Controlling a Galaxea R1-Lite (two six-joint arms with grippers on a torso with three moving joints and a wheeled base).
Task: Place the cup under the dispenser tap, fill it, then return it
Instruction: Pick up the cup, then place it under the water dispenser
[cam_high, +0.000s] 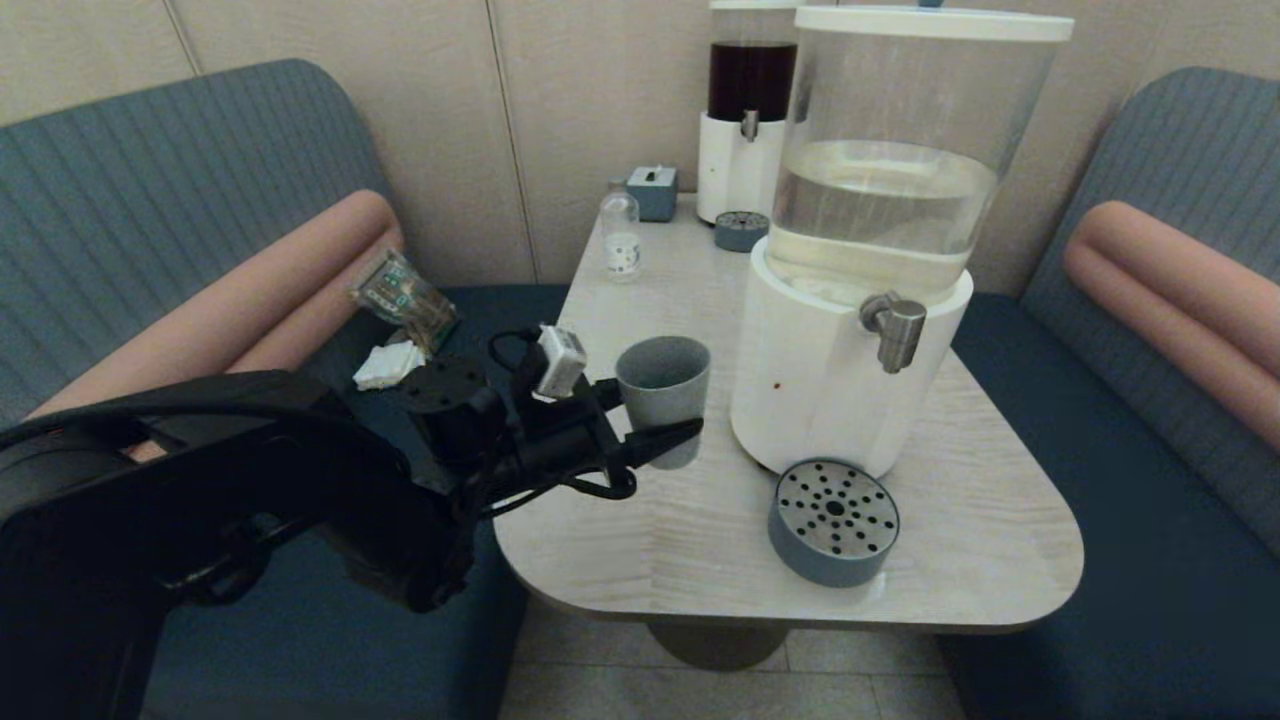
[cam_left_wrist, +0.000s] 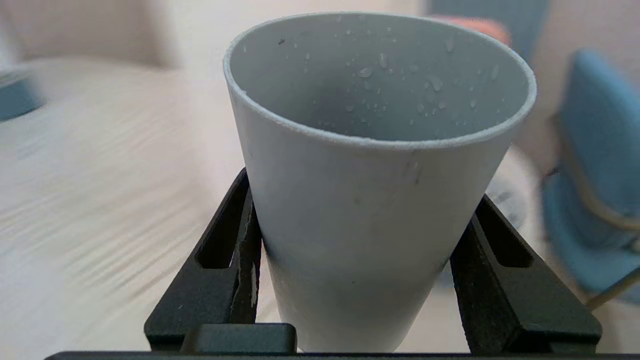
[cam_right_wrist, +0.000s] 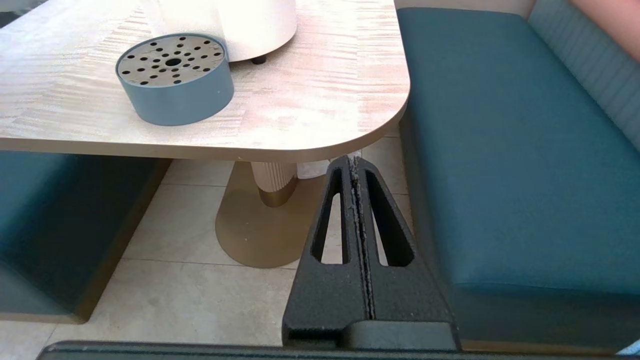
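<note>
the big white-based dispenser (cam_high: 850, 330) with its clear tank stands on the desk (cam_high: 980, 520) to the right of the left claw (cam_high: 668, 415), its base close beside the cup and not touching it as far as the head view shows. below and in front of its spout sits the round grey-blue drip tray (cam_high: 833, 520), to the claw's right and a little nearer the robot. the left arm reaches in from the desk's left edge, and the left claw is clamped on the cup (cam_high: 662, 385), one black finger (cam_left_wrist: 220, 280) pressed to each side of the lower wall while the rim stands clear above them. the cup is upright, mouth up, with small droplets on its inner wall, and whether its bottom rests on the desk or is just lifted cannot be told. the dispenser tap (cam_high: 897, 330) lies to the claw's right and higher than the cup's rim, mouth pointing down over the tray, so the coming move looks like a sideways carry to the right, keeping the cup's long axis vertical, around the base to set the cup on the tray. the left arm is far nearer; the right claw (cam_right_wrist: 356, 165) hangs closed and empty below the desk's rounded corner, above the floor.
</note>
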